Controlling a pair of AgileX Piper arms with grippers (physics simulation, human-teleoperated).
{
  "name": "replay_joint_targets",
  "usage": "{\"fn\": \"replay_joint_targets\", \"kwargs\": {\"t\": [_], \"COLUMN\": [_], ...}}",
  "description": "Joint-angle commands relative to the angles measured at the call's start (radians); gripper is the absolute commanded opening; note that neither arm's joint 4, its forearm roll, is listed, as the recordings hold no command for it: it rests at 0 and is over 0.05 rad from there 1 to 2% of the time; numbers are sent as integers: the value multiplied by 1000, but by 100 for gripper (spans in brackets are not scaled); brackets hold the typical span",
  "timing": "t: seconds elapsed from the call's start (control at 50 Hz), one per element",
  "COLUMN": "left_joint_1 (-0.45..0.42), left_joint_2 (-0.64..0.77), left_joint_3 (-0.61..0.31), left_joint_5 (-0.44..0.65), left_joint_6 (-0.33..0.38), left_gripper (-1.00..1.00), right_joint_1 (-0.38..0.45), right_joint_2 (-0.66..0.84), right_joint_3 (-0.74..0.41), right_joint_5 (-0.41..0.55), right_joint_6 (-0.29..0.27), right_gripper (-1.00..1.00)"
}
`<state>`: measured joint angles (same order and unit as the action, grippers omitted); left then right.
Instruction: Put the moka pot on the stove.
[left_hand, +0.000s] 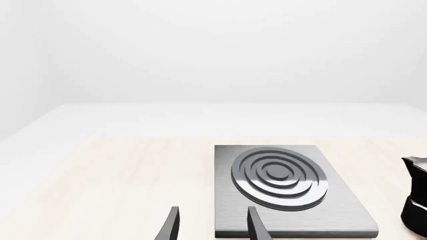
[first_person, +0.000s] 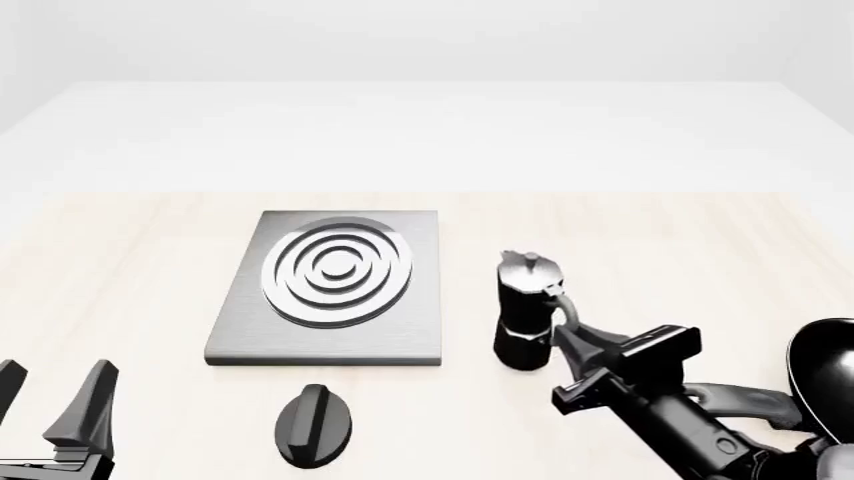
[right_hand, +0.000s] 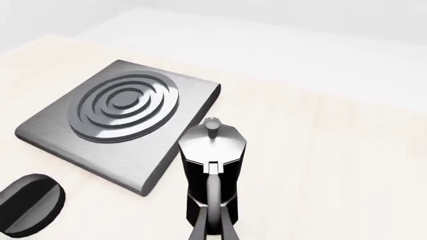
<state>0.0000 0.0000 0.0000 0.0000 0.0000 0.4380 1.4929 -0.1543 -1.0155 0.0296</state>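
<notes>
The moka pot (first_person: 525, 300), black-bodied with a silver lid, stands upright on the table just right of the stove (first_person: 334, 285), a grey slab with a silver ring burner. My right gripper (first_person: 569, 335) reaches in from the right, and its fingers (right_hand: 198, 227) press against both sides of the pot's curved handle (right_hand: 213, 192), shut on it. The pot (right_hand: 212, 150) rests on the table beside the stove (right_hand: 120, 115). My left gripper (first_person: 56, 372) is open at the near left corner, nothing between its fingers (left_hand: 173, 220). Ahead of it lie the stove (left_hand: 287, 185) and the pot's edge (left_hand: 415, 195).
A black oval knob (first_person: 314, 425) lies on the table in front of the stove's near edge. A black frying pan (first_person: 825, 372) sits at the far right, beside my right arm. The light wooden table (first_person: 134, 260) extends left of the stove.
</notes>
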Motion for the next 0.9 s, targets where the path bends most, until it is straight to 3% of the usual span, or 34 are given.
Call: {"fn": "replay_joint_targets", "kwargs": {"t": [0.02, 0.66, 0.9], "left_joint_1": [0, 0, 0], "left_joint_2": [0, 0, 0], "left_joint_3": [0, 0, 0], "left_joint_5": [0, 0, 0], "left_joint_6": [0, 0, 0], "left_gripper": [100, 100, 100], "right_joint_1": [7, -3, 0], "right_joint_2": [-101, -463, -499], "right_joint_3": [2, -77, -150], "right_joint_5": [55, 400, 492], "right_joint_6": [-2, -50, -62], "right_gripper": [-100, -100, -100]}}
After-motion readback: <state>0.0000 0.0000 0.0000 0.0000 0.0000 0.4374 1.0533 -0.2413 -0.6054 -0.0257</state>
